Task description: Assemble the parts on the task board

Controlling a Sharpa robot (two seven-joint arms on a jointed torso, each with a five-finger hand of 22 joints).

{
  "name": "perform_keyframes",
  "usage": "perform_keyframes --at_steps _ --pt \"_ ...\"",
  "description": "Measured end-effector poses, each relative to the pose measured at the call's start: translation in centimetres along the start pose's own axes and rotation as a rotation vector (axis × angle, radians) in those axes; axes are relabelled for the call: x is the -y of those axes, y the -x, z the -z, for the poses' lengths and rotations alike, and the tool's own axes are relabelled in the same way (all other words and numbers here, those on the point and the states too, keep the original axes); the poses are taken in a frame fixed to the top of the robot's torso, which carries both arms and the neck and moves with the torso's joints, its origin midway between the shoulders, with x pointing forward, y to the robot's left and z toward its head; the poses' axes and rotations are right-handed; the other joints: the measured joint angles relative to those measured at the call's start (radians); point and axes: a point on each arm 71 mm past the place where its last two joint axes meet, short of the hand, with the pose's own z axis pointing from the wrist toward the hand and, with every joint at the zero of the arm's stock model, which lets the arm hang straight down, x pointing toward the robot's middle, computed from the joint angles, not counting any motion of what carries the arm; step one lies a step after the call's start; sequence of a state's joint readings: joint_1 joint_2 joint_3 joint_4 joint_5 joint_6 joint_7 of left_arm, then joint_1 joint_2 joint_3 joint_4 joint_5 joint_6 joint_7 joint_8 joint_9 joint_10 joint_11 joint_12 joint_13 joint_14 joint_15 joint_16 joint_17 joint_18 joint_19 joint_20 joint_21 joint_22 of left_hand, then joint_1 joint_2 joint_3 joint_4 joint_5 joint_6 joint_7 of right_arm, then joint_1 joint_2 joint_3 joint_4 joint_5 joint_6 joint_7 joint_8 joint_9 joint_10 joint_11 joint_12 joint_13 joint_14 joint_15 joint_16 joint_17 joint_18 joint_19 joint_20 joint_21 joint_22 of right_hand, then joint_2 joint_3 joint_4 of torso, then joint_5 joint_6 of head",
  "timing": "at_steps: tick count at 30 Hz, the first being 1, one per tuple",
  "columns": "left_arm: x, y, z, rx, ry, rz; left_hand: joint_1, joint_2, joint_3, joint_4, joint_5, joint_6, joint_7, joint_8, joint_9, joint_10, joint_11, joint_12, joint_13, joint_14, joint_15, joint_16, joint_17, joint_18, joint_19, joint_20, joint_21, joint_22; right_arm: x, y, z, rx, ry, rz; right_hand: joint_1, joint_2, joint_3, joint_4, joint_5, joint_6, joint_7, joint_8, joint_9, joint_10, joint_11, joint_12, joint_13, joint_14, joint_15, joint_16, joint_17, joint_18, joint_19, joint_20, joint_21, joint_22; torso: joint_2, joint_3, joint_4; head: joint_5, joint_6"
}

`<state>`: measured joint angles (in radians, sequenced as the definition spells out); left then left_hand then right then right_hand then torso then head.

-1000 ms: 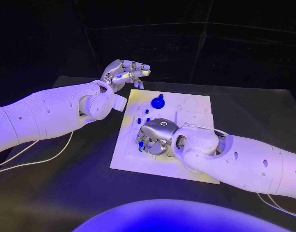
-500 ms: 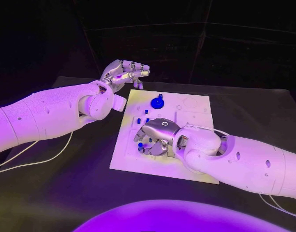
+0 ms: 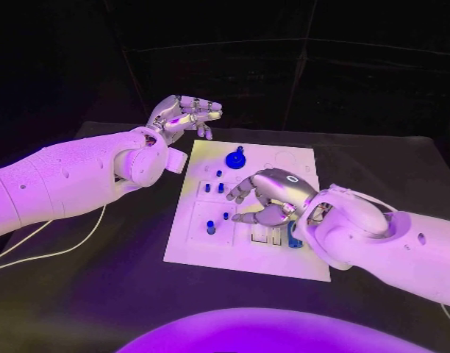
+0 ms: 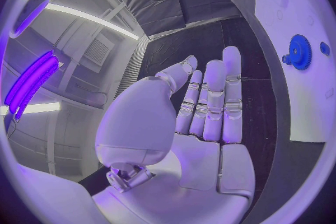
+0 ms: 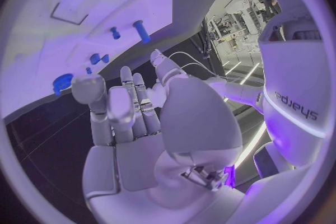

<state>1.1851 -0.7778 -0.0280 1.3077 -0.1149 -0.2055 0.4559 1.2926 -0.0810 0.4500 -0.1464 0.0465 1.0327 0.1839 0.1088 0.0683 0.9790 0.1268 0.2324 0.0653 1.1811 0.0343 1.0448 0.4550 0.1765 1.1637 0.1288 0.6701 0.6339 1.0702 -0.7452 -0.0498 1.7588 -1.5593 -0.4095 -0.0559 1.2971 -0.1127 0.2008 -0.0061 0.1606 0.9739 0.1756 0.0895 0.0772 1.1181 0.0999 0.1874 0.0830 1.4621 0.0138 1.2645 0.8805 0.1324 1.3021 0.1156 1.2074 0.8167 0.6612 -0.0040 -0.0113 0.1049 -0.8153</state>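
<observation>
The white task board [image 3: 198,246] lies in the middle of the black table. A blue gear [image 3: 236,157] stands near its far edge, and small blue pegs [image 3: 211,226] stand along its left side. Another blue piece [image 3: 294,236] shows beside my right wrist. My right hand [image 3: 270,194] hovers over the board's middle with its fingers apart and nothing in them. In the right wrist view the right hand [image 5: 129,117] is bare, with the pegs [image 5: 141,31] and gear [image 5: 63,82] beyond it. My left hand [image 3: 187,112] is raised off the board's far left corner, holding nothing. The left wrist view shows the left hand [image 4: 210,109] flat, with the gear [image 4: 299,51] off to its side.
Black table [image 3: 395,173] surrounds the board on all sides. A white cable [image 3: 45,246] trails from my left arm across the table's left part. Dark curtain panels stand behind the table's far edge.
My right hand has lifted from the board's near-left area and moved right and farther over the middle, uncovering the small pegs there. My left hand has barely moved.
</observation>
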Motion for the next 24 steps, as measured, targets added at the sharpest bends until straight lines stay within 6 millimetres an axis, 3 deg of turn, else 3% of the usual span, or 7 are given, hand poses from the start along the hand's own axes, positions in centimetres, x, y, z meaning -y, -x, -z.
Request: perform_keyframes --at_steps 2,4,7,11,15,18,24 --pt "0.0 0.1 0.0 0.002 0.0 -0.001 0.0 0.0 0.0 0.0 0.0 0.0 0.0 0.0 0.0 0.0 0.0 0.0 0.0 0.0 0.0 0.0 0.0 0.0 0.0 0.0 0.0 0.0 0.9 1.2 0.8 0.023 -0.032 -0.017 -0.002 0.002 -0.005 0.005 0.001 0.012 -0.005 0.003 0.001 0.035 -0.007 0.018 0.006 0.004 -0.004 0.015 0.026 0.0 0.01 -0.005 0.01 0.017 0.0 -0.0001 -0.0007 -0.007 0.003" --pt "0.0 0.2 0.1 0.003 0.001 -0.002 0.0 0.0 0.0 0.0 0.0 0.0 0.0 0.0 0.0 0.0 0.0 0.0 0.0 0.0 0.0 0.0 0.0 0.0 0.0 0.0 0.0 0.0 2.5 2.7 2.5 0.048 -0.099 -0.049 -0.026 0.009 -0.029 0.029 0.022 0.039 -0.032 0.016 0.003 0.139 -0.034 0.076 0.036 0.004 -0.03 0.072 0.135 0.0 0.048 -0.023 0.055 0.096 -0.001 -0.0007 -0.0023 -0.019 0.007" --pt "0.0 0.2 0.1 0.003 0.001 -0.002 0.0 0.0 0.0 0.0 0.0 0.0 0.0 0.0 0.0 0.0 0.0 0.0 0.0 0.0 0.0 0.0 0.0 0.0 0.0 0.0 0.0 0.0 4.1 3.7 4.3 0.06 -0.182 -0.086 -0.048 -0.008 -0.056 0.052 0.055 0.052 -0.044 0.026 0.003 0.195 -0.052 0.119 0.067 0.005 -0.041 0.11 0.207 -0.017 0.069 -0.037 0.086 0.15 -0.002 -0.0012 -0.0048 -0.033 0.01" --pt "0.0 0.1 0.2 0.0 0.002 0.0 0.0 0.0 0.0 0.0 0.0 0.0 0.0 0.0 0.0 0.0 0.0 0.0 0.0 0.0 0.0 0.0 0.0 0.0 0.0 0.0 0.0 0.0 6.2 4.6 6.6 0.063 -0.323 -0.139 -0.086 -0.007 -0.127 0.099 0.097 0.072 -0.066 0.058 0.009 0.252 -0.074 0.239 0.178 0.005 -0.059 0.115 0.209 -0.017 0.087 -0.06 0.105 0.181 -0.004 -0.0025 -0.0105 -0.056 0.015" --pt "0.1 -0.1 0.2 -0.004 0.002 0.002 0.0 0.0 0.0 0.0 0.0 0.0 0.0 0.0 0.0 0.0 0.0 0.0 0.0 0.0 0.0 0.0 0.0 0.0 0.0 0.0 0.0 0.0 7.5 4.6 8.2 0.044 -0.439 -0.166 -0.117 0.007 -0.203 0.167 0.08 0.088 -0.082 0.116 0.033 0.33 -0.102 0.774 0.757 0.004 -0.074 0.152 0.276 -0.032 0.106 -0.079 0.136 0.238 -0.006 -0.0024 -0.0165 -0.075 0.016" --pt "0.0 -0.1 0.2 -0.006 0.002 0.003 0.0 0.0 -0.001 0.001 0.0 0.0 0.0 0.001 0.0 0.0 0.0 0.0 0.0 0.0 0.0 0.0 0.0 0.0 0.0 0.0 0.0 0.0 7.9 3.8 9.2 0.013 -0.512 -0.177 -0.12 0.009 -0.259 0.215 0.067 0.08 -0.09 0.157 0.055 0.322 -0.102 0.96 0.968 0.001 -0.077 0.17 0.317 -0.032 0.106 -0.079 0.139 0.252 -0.007 -0.0012 -0.0198 -0.084 0.015" --pt "0.0 -0.1 0.2 -0.007 0.004 0.003 0.003 0.003 -0.003 0.003 0.0 0.0 0.0 0.004 0.0 0.0 0.0 0.0 0.0 0.0 0.0 0.0 -0.002 0.0 0.0 0.0 -0.006 -0.002 7.9 1.9 10.0 -0.055 -0.6 -0.17 -0.099 0.013 -0.33 0.286 0.061 0.053 -0.095 0.215 0.089 0.298 -0.1 1.037 1.072 0.005 -0.08 0.176 0.335 -0.032 0.106 -0.079 0.147 0.262 -0.008 -0.0016 -0.021 -0.094 0.011"
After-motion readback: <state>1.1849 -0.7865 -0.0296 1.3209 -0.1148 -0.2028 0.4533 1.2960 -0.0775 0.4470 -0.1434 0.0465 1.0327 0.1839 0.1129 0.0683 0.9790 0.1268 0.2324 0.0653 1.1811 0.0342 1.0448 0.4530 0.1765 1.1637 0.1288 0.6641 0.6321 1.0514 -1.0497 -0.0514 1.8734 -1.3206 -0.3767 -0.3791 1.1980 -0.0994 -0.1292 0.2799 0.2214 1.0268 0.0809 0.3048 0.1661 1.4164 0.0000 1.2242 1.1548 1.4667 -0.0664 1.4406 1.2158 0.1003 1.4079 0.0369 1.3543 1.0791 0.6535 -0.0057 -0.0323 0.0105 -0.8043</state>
